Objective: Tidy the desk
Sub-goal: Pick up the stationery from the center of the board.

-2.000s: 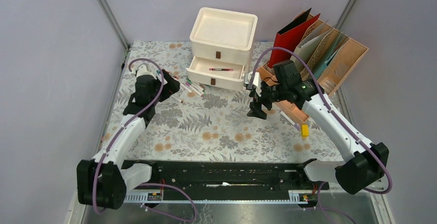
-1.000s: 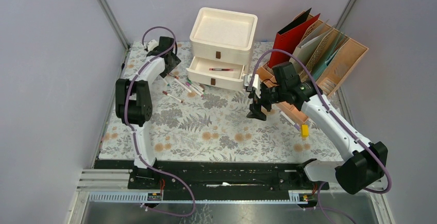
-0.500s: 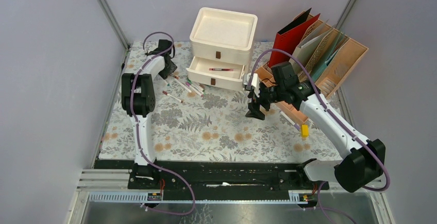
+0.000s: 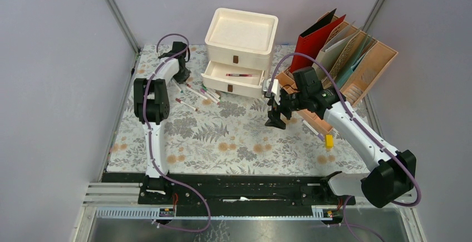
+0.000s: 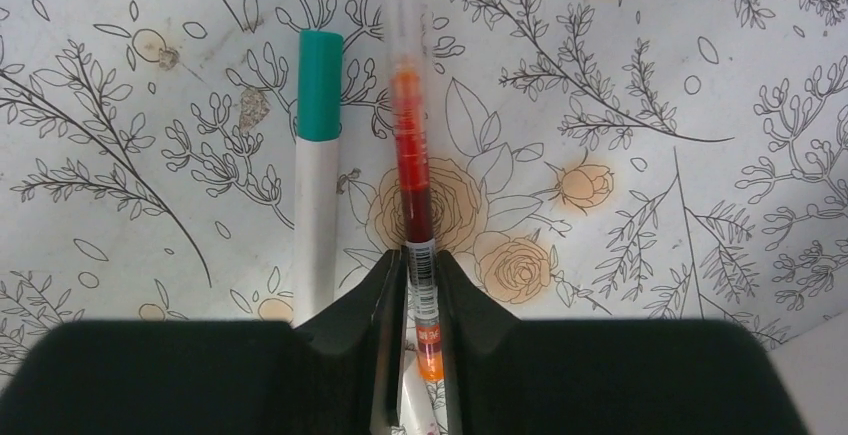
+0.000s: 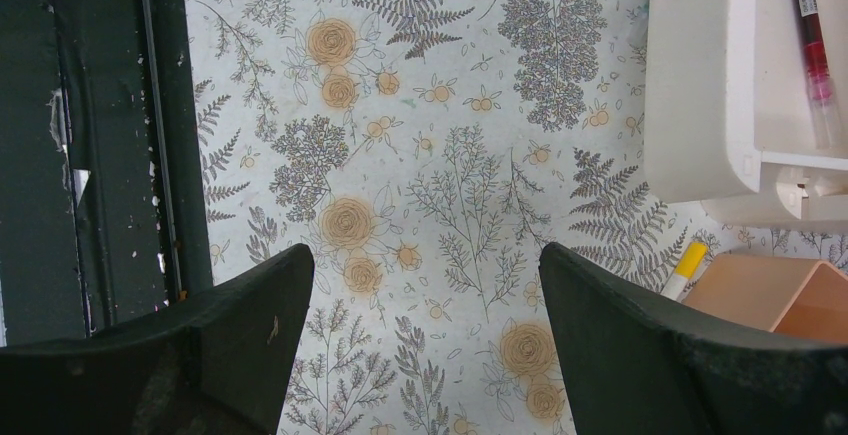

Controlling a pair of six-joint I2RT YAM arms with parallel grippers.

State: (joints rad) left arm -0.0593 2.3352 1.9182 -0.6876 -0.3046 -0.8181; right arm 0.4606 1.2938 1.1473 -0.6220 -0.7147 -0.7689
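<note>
The desk (image 4: 234,142) is a fern-and-flower cloth framed by metal rails. At its far left corner my left gripper (image 4: 179,75) points down at loose pens. In the left wrist view the left gripper (image 5: 420,265) is shut on a red pen (image 5: 412,175) with a clear barrel and a barcode label, which lies on the cloth. A green-capped white marker (image 5: 318,155) lies just left of it, untouched. My right gripper (image 4: 276,121) hovers open over the middle right of the desk, and the right gripper (image 6: 425,285) has only cloth between its fingers.
A white drawer box (image 4: 240,47) stands at the back, its lower drawer (image 4: 234,78) open with a red pen (image 4: 237,74) inside. A tan file organizer (image 4: 348,58) with folders sits at the right. Several pens (image 4: 203,93) lie near the drawer, and a yellow marker (image 4: 329,141) lies right.
My left arm reached out to the far left corner and its jaws closed on the red pen. The right arm has barely moved and stays open.
</note>
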